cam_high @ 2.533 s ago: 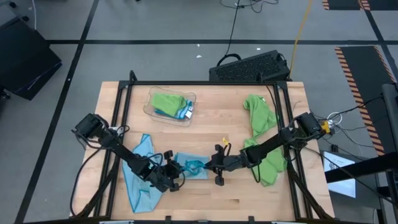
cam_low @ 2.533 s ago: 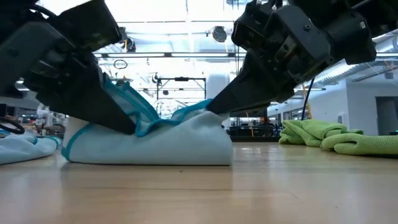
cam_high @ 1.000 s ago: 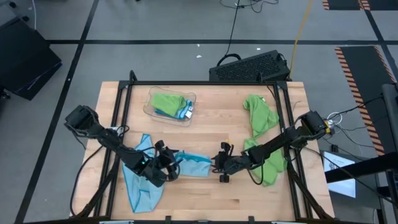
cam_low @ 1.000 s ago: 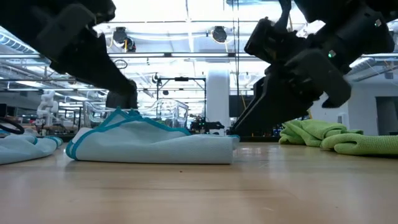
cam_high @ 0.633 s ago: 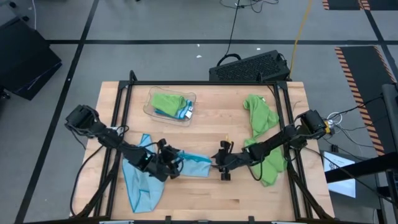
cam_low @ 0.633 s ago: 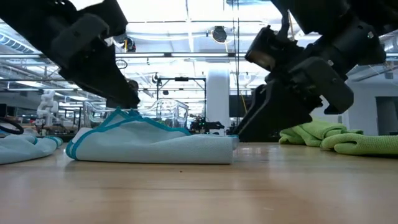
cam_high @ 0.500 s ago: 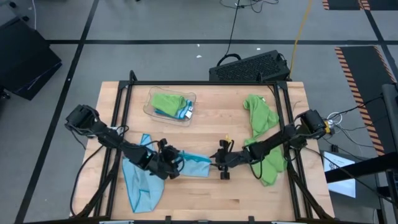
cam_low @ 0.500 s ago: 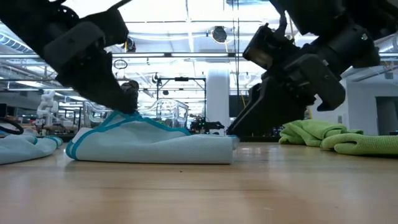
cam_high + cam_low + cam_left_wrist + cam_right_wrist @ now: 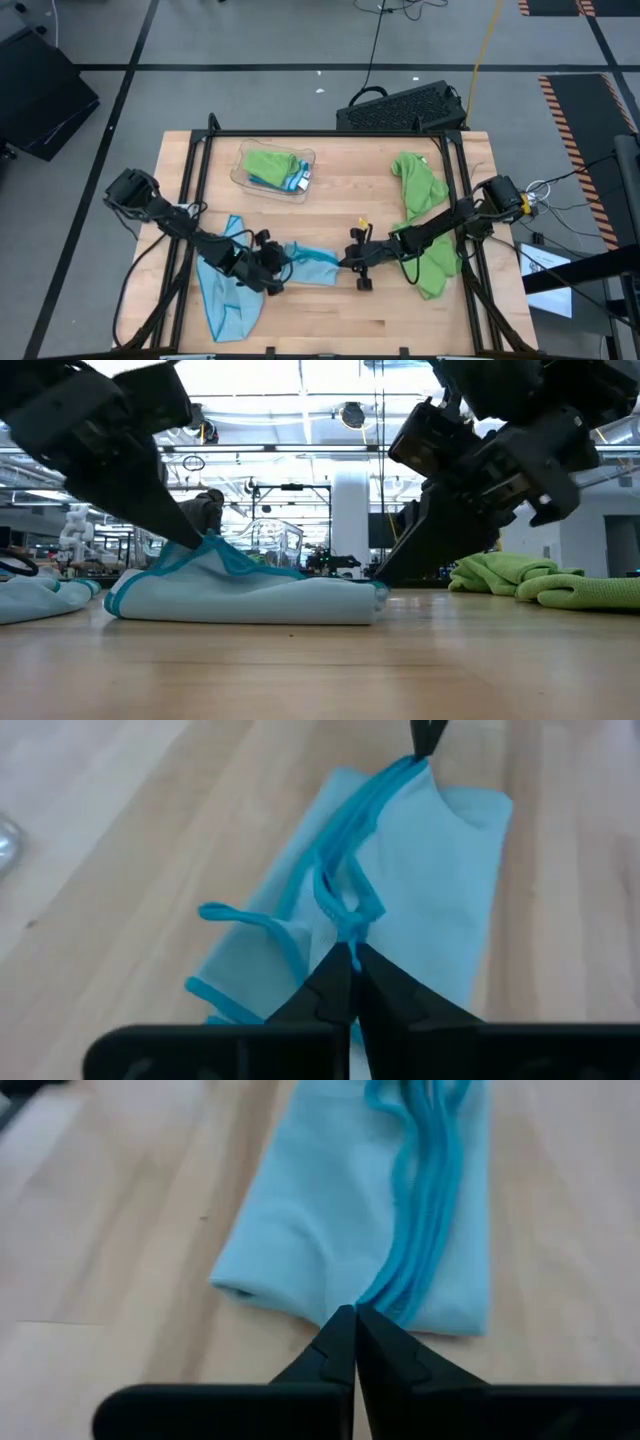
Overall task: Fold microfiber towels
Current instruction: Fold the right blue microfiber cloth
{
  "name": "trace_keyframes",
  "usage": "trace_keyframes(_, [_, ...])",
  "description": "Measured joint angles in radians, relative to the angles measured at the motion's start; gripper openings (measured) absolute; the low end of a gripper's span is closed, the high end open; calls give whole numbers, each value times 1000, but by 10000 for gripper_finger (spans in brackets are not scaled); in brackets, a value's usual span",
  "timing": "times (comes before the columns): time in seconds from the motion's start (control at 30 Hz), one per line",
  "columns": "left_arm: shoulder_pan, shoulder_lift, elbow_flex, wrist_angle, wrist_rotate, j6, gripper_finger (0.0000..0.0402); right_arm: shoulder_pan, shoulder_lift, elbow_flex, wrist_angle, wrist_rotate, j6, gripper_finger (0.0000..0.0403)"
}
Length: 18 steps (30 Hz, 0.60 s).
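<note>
Both grippers, left (image 9: 275,272) and right (image 9: 347,261), pinch the folded light blue towel's (image 9: 312,267) ends near the table's front edge; next probably lift and fold again.

Several blue towels (image 9: 312,264), several green towels (image 9: 417,190), one tray (image 9: 243,172).

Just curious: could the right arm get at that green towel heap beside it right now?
Probably not yet: the right gripper is shut on the folded blue towel, though nothing stands between it and the green towels.

We see a wooden surface (image 9: 330,215) mid-frame, a clear plastic tray (image 9: 243,172) at its upper left, and a black case (image 9: 400,106) beyond its upper edge.
</note>
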Motion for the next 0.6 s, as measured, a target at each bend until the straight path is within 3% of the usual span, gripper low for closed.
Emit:
trace_keyframes(0.27, [-44, 0, 0, -18, -82, -24, 8, 2, 0, 1, 56, 81, 4, 8])
trace_keyframes(0.6, [-34, 0, 0, -89, -102, -78, 5, 8, 0, 1, 11, 77, -30, 135])
